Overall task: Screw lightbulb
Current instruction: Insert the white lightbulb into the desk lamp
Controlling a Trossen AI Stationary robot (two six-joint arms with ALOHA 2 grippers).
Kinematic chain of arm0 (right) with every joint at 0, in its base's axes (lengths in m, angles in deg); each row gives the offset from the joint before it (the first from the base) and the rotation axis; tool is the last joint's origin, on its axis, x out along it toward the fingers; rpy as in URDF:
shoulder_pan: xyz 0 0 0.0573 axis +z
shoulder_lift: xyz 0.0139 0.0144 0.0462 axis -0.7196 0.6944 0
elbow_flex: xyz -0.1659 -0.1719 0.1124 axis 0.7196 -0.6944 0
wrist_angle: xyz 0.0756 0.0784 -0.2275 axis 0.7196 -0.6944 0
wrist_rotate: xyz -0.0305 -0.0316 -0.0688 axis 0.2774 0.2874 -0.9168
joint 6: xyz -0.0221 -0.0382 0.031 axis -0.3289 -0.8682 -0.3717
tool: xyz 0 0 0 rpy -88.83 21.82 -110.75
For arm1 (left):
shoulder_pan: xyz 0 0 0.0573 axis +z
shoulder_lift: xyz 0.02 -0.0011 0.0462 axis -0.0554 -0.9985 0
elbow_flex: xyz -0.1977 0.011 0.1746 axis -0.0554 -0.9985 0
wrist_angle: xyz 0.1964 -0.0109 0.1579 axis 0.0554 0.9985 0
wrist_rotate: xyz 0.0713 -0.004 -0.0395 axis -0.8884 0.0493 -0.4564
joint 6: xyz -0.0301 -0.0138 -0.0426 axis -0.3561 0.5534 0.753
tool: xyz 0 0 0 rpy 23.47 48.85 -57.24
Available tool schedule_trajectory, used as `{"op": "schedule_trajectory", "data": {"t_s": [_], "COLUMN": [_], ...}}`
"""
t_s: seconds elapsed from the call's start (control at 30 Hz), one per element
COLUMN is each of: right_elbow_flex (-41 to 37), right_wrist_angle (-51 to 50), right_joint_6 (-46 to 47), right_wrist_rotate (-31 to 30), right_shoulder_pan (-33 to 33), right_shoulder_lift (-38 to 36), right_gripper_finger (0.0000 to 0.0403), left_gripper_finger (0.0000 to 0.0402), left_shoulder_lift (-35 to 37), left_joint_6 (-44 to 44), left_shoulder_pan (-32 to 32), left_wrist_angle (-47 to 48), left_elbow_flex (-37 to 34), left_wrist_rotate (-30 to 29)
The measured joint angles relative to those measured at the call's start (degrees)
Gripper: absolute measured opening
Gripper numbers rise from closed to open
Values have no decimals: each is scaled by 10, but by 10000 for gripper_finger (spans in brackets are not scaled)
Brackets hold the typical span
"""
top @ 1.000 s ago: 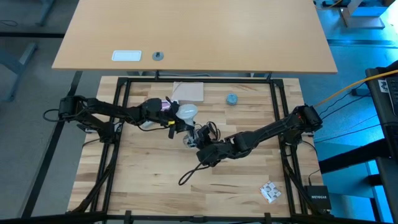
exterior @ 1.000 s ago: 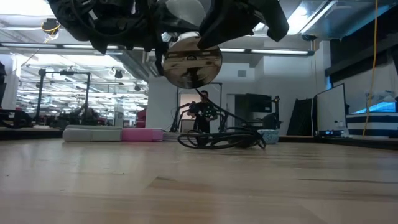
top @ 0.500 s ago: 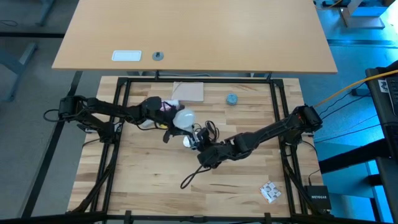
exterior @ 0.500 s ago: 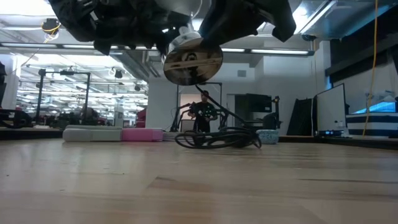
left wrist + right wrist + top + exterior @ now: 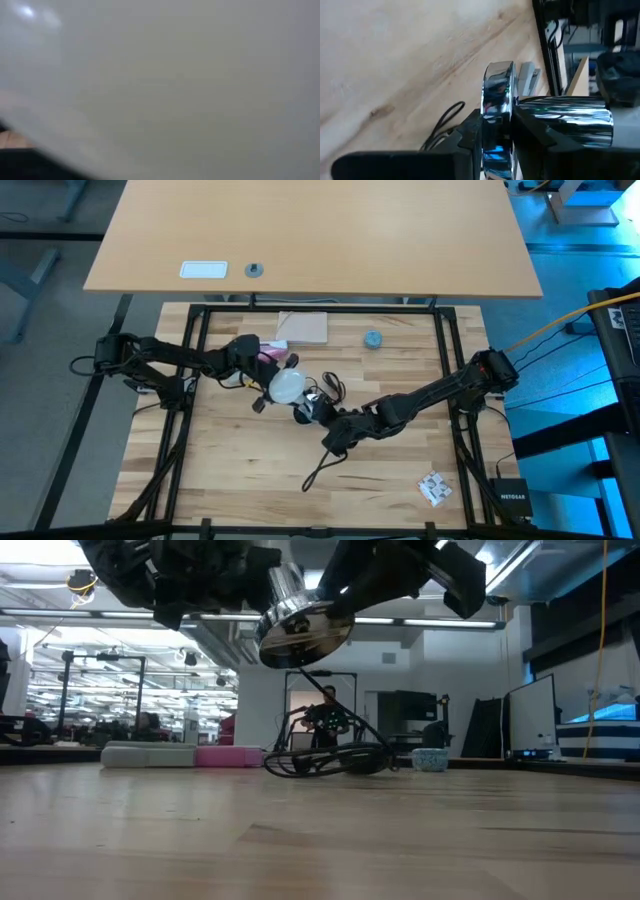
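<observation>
We see the left fingers (image 5: 272, 385) spread around the bulb (image 5: 288, 384), whose white globe fills the left wrist view (image 5: 160, 85). The bulb is held in the air above the surface (image 5: 230, 470), with the globe on the side of the fingers that faces the right arm.

Just past the bulb, the right fingers (image 5: 322, 412) grasp the socket (image 5: 303, 412); in the right wrist view its wide flange lies between the dark fingers (image 5: 405, 162), with the chrome barrel sticking out to the right of them. In the low view the socket (image 5: 305, 625) hangs tilted well above the wood, right beneath both grippers. We cannot tell whether the bulb's base sits in the socket.

The cord (image 5: 320, 465) trails from the socket down onto the surface and lies coiled (image 5: 325, 760) below the fingers.

Farther off, near the far edge, sit a cap (image 5: 372, 338) and a flat board (image 5: 303, 327).
</observation>
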Motion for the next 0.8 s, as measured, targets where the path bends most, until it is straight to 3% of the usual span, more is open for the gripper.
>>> {"op": "schedule_trajectory", "data": {"t_s": [0.13,0.37,0.8], "right_elbow_flex": [0,-2,-3], "right_wrist_angle": [4,21,13], "right_joint_6": [-54,-59,83], "right_wrist_rotate": [-2,21,20], "right_shoulder_pan": [0,-1,-4], "right_shoulder_lift": [0,0,1], "right_gripper_finger": [89,104,229], "left_gripper_finger": [153,153,153], "left_shoulder_lift": [1,1,1], "left_joint_6": [-15,-13,34], "left_shoulder_pan": [0,-1,5], "left_wrist_angle": [1,2,7], "left_elbow_flex": [0,0,-1], "left_wrist_rotate": [8,11,-49]}}
